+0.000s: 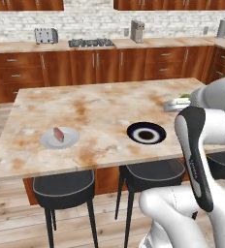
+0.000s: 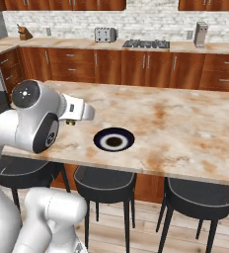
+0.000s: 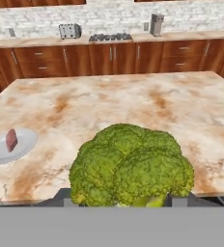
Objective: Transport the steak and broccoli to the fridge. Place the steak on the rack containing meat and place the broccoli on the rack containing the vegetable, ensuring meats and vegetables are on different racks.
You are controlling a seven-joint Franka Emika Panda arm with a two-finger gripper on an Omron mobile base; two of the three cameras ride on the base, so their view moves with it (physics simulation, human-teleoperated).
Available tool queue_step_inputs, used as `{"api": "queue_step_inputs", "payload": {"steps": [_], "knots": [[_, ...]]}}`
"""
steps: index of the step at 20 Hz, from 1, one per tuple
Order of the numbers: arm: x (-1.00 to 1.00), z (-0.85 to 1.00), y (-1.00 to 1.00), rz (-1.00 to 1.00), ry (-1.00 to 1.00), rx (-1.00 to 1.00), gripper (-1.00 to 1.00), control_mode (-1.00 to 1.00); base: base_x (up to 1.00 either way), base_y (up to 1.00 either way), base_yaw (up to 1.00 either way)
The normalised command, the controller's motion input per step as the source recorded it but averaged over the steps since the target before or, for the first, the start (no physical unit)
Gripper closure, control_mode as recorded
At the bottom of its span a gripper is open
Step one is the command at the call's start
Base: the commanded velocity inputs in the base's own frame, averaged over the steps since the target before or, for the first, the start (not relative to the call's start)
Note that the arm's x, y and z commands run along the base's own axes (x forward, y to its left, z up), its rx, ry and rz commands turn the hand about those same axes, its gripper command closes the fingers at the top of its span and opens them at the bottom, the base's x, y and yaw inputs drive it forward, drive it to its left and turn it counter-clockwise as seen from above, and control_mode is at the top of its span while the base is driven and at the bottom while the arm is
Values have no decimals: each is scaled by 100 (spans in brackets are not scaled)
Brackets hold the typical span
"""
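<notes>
A: Progress — neither item has reached a fridge rack. The steak (image 1: 59, 134), a pinkish-red slab, lies on its white plate (image 1: 71, 141) on the table (image 1: 100, 111), near the dark bowl (image 1: 146, 133).

B: And the broccoli (image 3: 131, 165)?

A: Large in the hand view — a dense green crown, yellowish stem below (fingertips hidden behind it). The claw is holding it. Both deliveries remain.

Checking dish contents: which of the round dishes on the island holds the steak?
The pale grey plate at the island's left end holds the steak; the dark bowl holds no food.
</notes>
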Motion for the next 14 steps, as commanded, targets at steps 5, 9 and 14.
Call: {"api": "queue_step_inputs", "payload": {"steps": [5, 9, 14], "knots": [[-61, 32, 42, 0, -15, 0, 100, -100, 0, 0, 0], [0, 0, 0, 0, 0, 0, 100, 100, -65, 97, 6], [0, 0, 0, 0, 0, 0, 100, 100, -47, 98, 36]]}}
